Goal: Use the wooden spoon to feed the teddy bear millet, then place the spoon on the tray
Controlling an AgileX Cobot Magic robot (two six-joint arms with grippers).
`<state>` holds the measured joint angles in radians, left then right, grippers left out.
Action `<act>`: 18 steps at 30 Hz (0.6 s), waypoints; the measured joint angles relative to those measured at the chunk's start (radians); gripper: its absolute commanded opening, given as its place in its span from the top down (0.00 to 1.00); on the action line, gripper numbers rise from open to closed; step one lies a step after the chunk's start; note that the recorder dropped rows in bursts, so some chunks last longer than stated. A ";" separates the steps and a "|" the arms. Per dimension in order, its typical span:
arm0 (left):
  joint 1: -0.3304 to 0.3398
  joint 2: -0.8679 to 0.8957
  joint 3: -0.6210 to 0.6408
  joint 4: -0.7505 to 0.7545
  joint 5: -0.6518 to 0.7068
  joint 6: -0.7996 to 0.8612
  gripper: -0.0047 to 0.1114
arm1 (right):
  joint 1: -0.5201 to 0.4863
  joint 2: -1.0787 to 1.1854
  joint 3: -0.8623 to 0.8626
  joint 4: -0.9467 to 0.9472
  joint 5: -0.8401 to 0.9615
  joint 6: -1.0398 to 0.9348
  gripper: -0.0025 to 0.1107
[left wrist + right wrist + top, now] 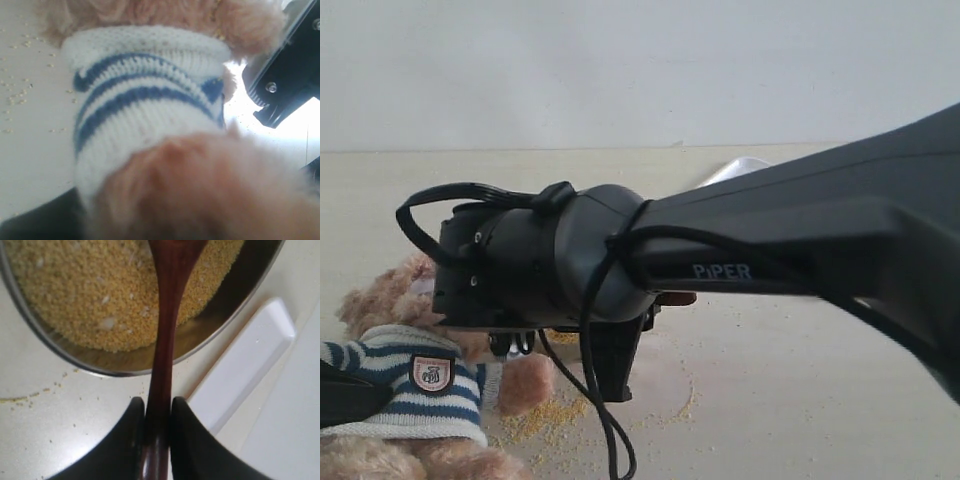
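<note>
Dark wooden spoon (167, 300) clamped in the right tool (158, 407), reaching ahead over millet (90, 295): likely the scooping step. Next, lift a level spoonful toward the teddy bear (410, 385). Whether the left tool grips anything is unclear.

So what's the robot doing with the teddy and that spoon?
The right gripper is pinching the handle of the wooden spoon, whose scoop end is over the steel bowl of millet. The teddy bear in its striped sweater is close by, with some grains spilled on the table. The white tray beside the bowl has no spoon on it yet.
</note>
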<state>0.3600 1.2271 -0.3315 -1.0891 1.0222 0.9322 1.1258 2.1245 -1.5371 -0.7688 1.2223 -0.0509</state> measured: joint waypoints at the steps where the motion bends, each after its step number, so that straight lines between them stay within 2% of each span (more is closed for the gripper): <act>1: 0.000 0.000 0.000 0.000 0.000 0.000 0.92 | 0.000 0.000 -0.010 0.016 0.000 -0.004 0.91; 18: 0.000 0.000 0.000 0.000 0.000 0.000 0.92 | -0.002 -0.005 -0.065 0.188 0.000 -0.016 0.91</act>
<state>0.3600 1.2271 -0.3315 -1.0891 1.0222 0.9322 1.1239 2.1198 -1.6017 -0.5808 1.2223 -0.0669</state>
